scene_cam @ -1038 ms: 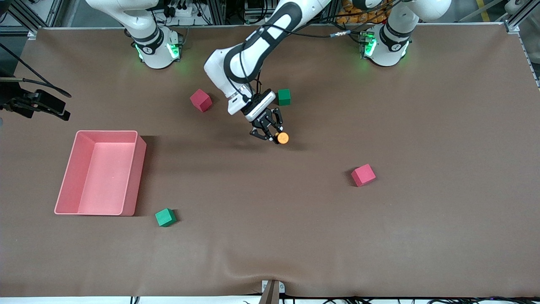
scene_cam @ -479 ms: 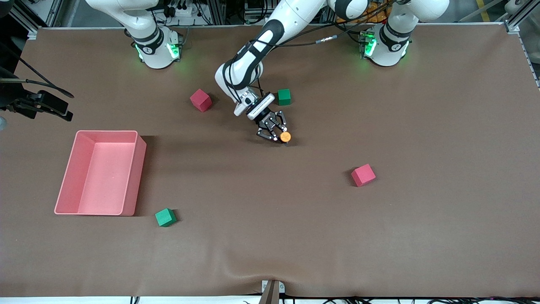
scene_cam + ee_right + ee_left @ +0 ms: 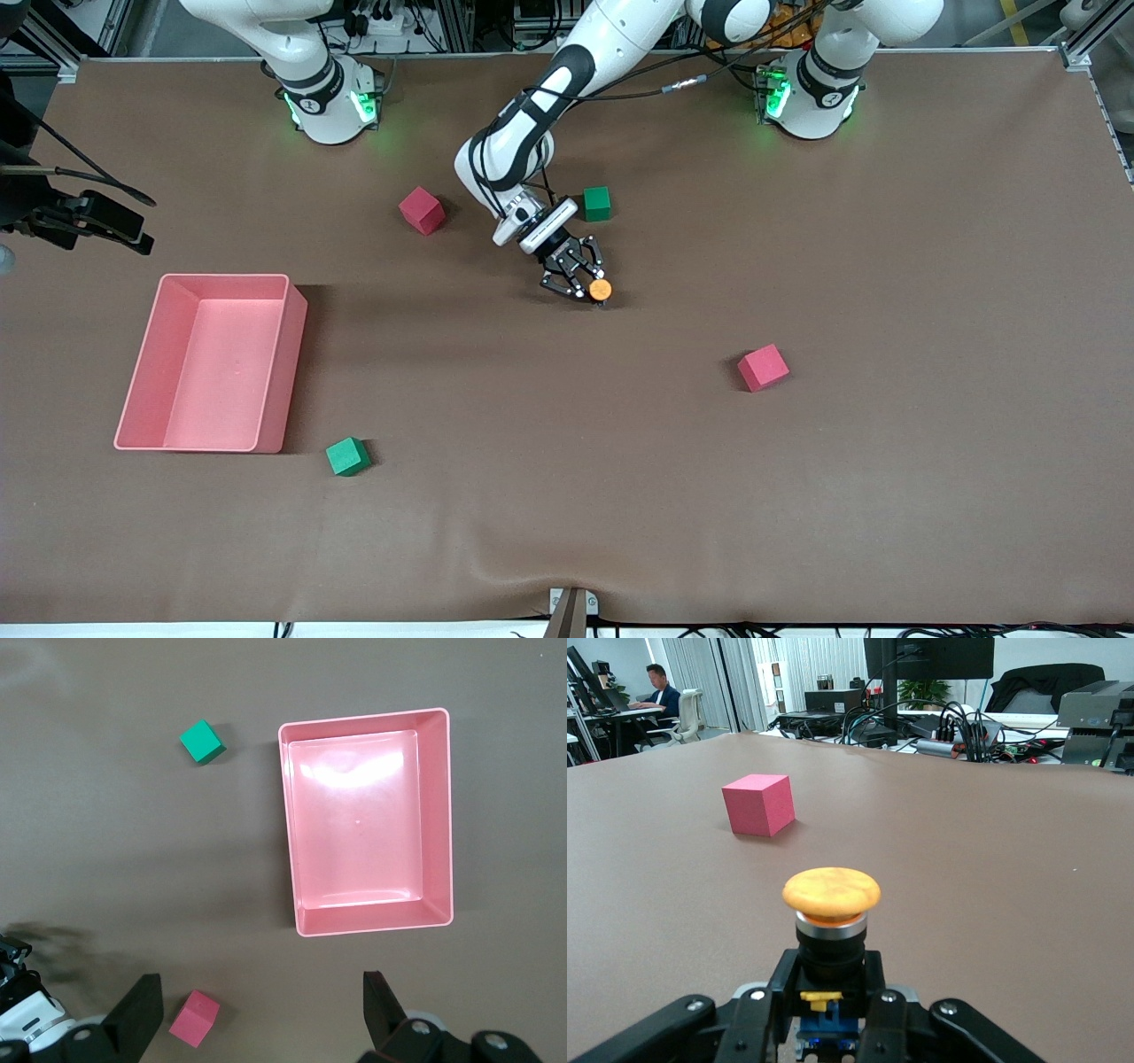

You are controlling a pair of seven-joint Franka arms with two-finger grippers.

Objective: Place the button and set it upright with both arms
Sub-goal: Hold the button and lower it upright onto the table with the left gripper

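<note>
Mid-frame, left tool [image 3: 580, 285] clamps the button [image 3: 831, 930] by its stiff black barrel; small, light, top-heavy, probably tippy. Right tool [image 3: 266, 1010] waits, spread open.

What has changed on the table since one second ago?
The left arm's tool, shut on the button, came lower and farther from the front camera. The button stays upright in its grip. The cubes, the pink bin and the right arm did not move.

Orange-capped button [image 3: 830, 930], black body, blue base, upright on the table between the left end effector's [image 3: 586, 288] fingers.
</note>
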